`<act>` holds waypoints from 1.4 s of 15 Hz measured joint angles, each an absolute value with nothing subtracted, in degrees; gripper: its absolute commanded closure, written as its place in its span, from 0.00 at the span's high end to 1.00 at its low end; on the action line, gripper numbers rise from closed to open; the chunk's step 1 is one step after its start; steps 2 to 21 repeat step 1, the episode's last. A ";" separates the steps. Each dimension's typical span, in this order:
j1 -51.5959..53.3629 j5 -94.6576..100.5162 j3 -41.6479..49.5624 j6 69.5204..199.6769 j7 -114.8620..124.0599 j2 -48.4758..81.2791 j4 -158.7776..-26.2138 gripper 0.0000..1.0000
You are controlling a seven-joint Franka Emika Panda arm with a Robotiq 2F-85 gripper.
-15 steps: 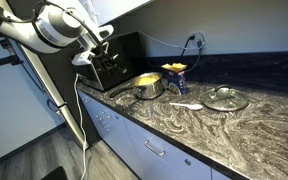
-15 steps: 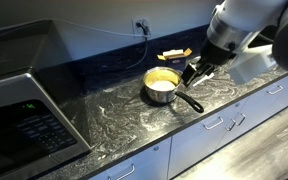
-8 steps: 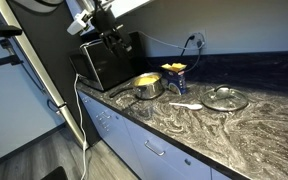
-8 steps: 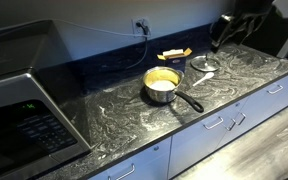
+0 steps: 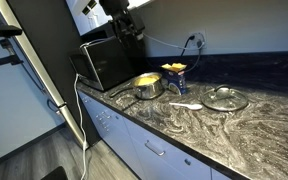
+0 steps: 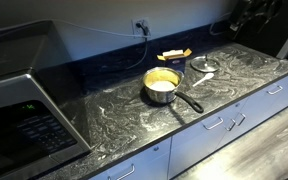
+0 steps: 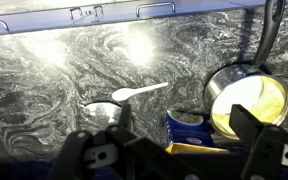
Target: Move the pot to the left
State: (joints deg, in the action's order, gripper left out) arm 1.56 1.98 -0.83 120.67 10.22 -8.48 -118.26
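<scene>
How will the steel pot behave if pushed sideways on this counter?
Likely slides rather than tips: the pot sits low and wide on the glossy marbled counter. Rigid, probably light, since it looks empty. Pushing off-centre may swing it around its long handle.

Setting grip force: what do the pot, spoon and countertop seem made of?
The pot looks like polished stainless steel: bright, reflective wall; cream interior, perhaps a coating. The spoon looks like matte white plastic, though ceramic is possible. The countertop looks like glossy stone or laminate: swirled grey veining with glare.
</scene>
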 measured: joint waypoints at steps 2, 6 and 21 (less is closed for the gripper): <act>1.58 1.98 -0.88 120.67 10.22 -8.39 -118.25 1.00; 1.58 1.98 -0.88 120.67 10.22 -8.39 -118.25 1.00; 1.58 1.98 -0.88 120.67 10.22 -8.39 -118.25 1.00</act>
